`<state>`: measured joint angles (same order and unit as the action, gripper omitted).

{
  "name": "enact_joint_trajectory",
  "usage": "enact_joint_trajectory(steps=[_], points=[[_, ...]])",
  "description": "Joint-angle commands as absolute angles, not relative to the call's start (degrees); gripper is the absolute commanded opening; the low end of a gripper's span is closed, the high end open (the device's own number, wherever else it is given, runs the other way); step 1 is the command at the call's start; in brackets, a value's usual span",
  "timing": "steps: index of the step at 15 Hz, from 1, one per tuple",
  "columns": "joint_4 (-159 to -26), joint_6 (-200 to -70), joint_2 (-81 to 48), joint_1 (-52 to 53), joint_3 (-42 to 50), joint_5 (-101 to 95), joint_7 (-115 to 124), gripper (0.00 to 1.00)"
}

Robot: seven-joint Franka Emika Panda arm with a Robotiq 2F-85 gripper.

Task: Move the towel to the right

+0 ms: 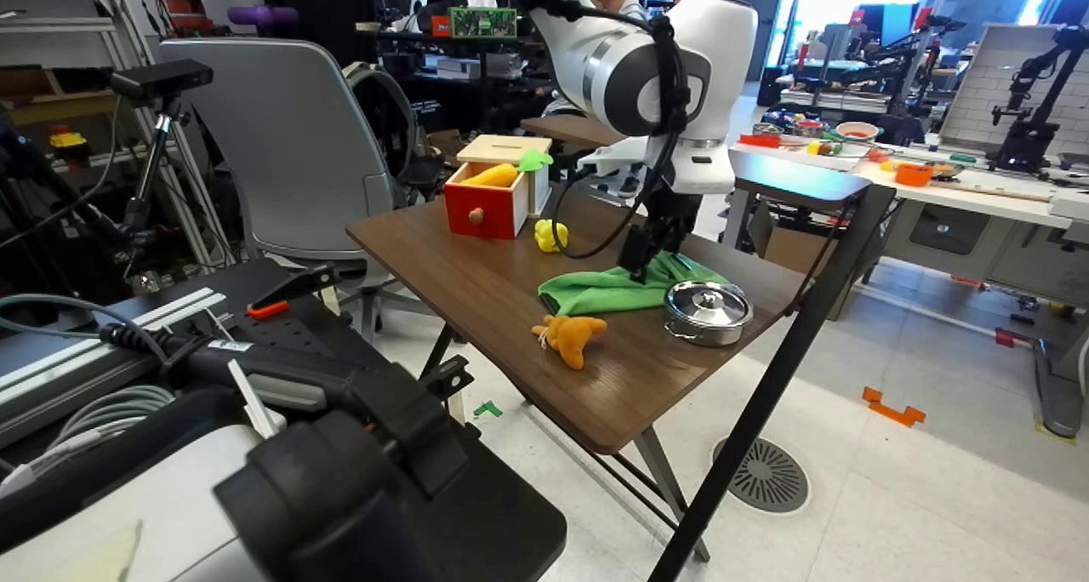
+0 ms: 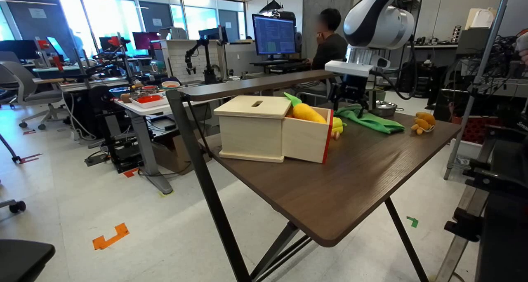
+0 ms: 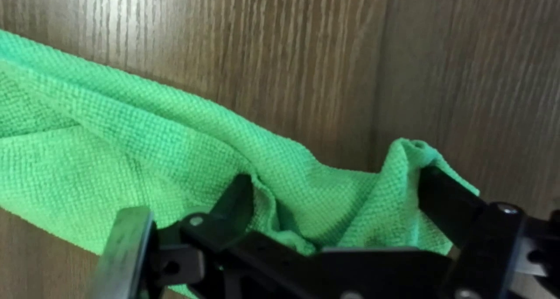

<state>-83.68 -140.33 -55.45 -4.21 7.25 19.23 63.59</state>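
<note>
Free lane: table (image 2: 363, 187) along the edge opposite the raised shelf (image 2: 264, 86).
Shelf edge: shelf and slanted strut (image 2: 209, 187) in the way.
Box end: wooden box (image 2: 251, 133) near the edge, drawer (image 1: 498, 218) out, yellow toy (image 1: 550, 236) beside.
Opposite end: orange toy (image 1: 572, 337) near the corner; lidded pot (image 1: 709, 312) near the edge.
Gripper (image 3: 336, 175): towel (image 3: 175, 159) between spread fingers (image 3: 239, 203).

Nubbly matt cloth towel (image 3: 175, 154), glossy metal pot (image 1: 709, 312), grained wood-look table (image 2: 338, 199), smooth wooden box (image 2: 251, 137)
</note>
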Motion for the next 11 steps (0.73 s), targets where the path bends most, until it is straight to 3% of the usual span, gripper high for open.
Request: enact_joint_trajectory(steps=[1, 8, 9, 11], points=[[-86.33, -138.33, -52.07, -3.75, 6.40, 17.87, 61.07, 1.00], [-100.65, -140.79, -39.94, -0.34, 6.11, 16.02, 52.21, 1.00], [-94.02, -140.35, -45.42, -0.79, 6.19, 17.39, 55.11, 1.00], [-97.40, -140.35, -42.48, -0.23, 6.21, 16.91, 53.65, 1.00]])
